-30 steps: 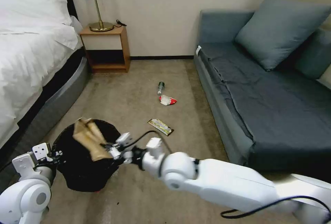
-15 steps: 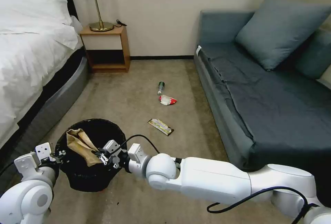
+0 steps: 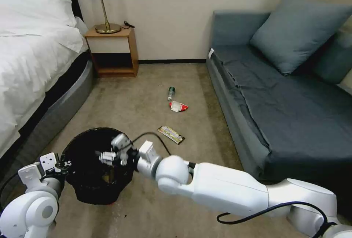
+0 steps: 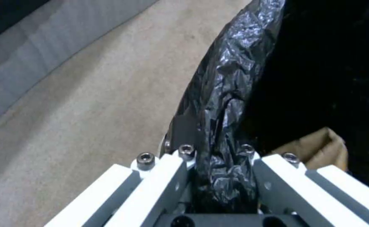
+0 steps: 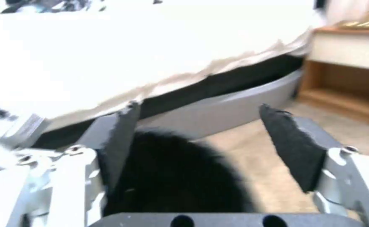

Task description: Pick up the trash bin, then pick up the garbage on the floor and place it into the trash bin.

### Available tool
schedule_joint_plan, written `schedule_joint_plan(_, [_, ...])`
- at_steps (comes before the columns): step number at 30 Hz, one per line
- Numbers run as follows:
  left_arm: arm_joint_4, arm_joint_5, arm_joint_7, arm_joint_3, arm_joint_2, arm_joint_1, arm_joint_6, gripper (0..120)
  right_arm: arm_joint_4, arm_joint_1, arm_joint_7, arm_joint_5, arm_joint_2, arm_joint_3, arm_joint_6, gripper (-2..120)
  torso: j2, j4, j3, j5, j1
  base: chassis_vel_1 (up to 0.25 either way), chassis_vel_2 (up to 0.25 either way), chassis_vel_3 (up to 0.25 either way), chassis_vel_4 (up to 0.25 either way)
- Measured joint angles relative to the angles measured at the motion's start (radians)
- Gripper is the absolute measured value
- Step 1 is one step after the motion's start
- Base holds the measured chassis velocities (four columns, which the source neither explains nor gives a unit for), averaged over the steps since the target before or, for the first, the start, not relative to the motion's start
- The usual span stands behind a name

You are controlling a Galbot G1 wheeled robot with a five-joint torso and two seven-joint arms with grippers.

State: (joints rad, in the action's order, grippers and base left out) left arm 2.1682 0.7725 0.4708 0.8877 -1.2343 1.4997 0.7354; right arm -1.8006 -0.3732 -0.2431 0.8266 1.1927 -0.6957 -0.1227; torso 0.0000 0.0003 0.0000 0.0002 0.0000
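Observation:
The black trash bin (image 3: 86,188) hangs at lower left, my left gripper (image 3: 63,164) shut on its rim. In the left wrist view the glossy liner (image 4: 228,94) is pinched between the left gripper (image 4: 216,154) jaws. A tan paper bag (image 4: 319,151) lies inside the bin. My right gripper (image 3: 103,155) hovers open above the bin's mouth, holding nothing; its black pads (image 5: 296,148) stand wide apart over the bin (image 5: 172,183). On the carpet lie a gold-green wrapper (image 3: 171,134), a red-white packet (image 3: 178,106) and a small bottle (image 3: 171,93).
A bed (image 3: 33,58) runs along the left, with a wooden nightstand (image 3: 113,53) and lamp at the far wall. A grey sofa (image 3: 282,99) fills the right side. Open carpet lies between them.
The right gripper has opened and let go of the tan paper bag, which dropped down into the bin. The gripper has lifted slightly above the rim.

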Motion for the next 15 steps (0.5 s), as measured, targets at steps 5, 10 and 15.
schedule_joint_plan(5, [-0.007, -0.007, -0.002, 0.011, -0.004, -0.006, 0.0, 3, -0.08, -0.09, -0.026, -0.063, -0.134, 0.132, 0.038, 97, 0.0, -0.0009, 0.0, 0.0002, 0.0, 0.0, 0.0, 0.0, 0.0])
schedule_joint_plan(10, [-0.019, -0.011, -0.006, 0.017, -0.017, -0.012, 0.0, 3, -0.156, -0.26, -0.035, -0.22, -0.208, 0.293, 0.076, 100, 0.0, -0.0003, 0.0, 0.0005, 0.0, 0.0, 0.0, 0.0, 0.0])
schedule_joint_plan(15, [-0.035, -0.023, -0.013, 0.018, -0.036, -0.023, 0.0, 3, -0.276, -0.529, -0.124, -0.367, -0.236, 0.495, 0.066, 100, 0.0, -0.0005, 0.0, 0.0006, 0.0, 0.0, 0.0, 0.0, 0.0])
